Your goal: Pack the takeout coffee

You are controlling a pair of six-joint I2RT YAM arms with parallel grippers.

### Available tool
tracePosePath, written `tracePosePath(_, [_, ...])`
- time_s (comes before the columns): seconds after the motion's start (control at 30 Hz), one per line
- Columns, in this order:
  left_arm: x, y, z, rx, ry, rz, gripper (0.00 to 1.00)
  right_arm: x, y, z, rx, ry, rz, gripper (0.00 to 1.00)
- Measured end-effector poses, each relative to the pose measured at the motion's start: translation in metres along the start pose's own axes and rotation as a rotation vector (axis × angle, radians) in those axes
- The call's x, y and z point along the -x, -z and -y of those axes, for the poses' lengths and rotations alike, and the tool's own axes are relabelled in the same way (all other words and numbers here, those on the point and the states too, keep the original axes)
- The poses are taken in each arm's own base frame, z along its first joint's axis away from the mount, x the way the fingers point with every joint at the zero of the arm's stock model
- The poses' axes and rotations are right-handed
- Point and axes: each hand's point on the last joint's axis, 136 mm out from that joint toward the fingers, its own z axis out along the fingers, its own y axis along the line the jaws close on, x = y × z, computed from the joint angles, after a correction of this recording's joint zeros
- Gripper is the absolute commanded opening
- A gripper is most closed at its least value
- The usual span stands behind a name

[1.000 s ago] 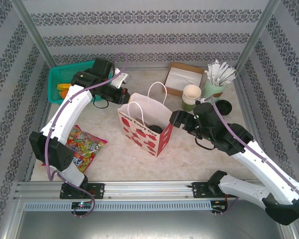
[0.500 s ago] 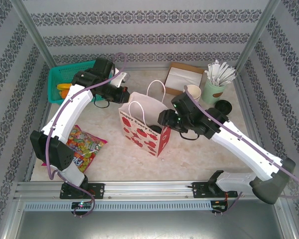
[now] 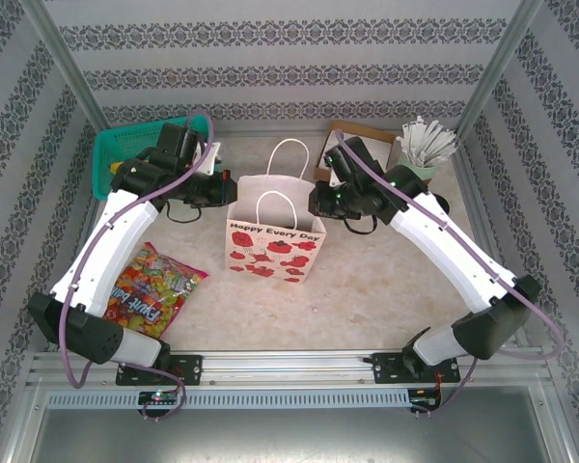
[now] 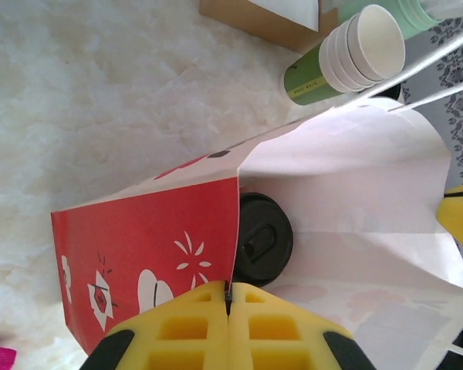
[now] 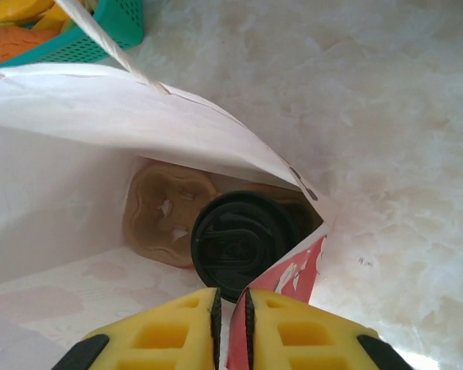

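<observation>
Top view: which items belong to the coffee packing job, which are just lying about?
Job: takeout coffee, in the paper bag; left tool, pinching the bag's rim, and right tool, part open around the rim.
Lying about: candy packet, green basket, stacked cups, cup of white sticks, cardboard box.

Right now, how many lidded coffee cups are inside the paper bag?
1: the takeout coffee sits low in the paper bag, against a brown cardboard carrier. The bag's walls could hide more.
</observation>
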Motion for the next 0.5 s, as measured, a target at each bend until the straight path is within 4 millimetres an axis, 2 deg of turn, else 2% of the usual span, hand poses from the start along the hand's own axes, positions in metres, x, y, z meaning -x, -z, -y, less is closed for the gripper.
tracePosePath(0.23, [-0.009,-0.016,-0.018,0.050,0.086,-0.017,0.09,0.015,-0.010,-0.005,-0.023,0.075,-0.011,0.17])
tracePosePath(0.5, [-0.002,-0.021,-0.024,0.080,0.104,-0.001,0.06,0.018,-0.011,0.004,-0.077,0.083,-0.003,0.21])
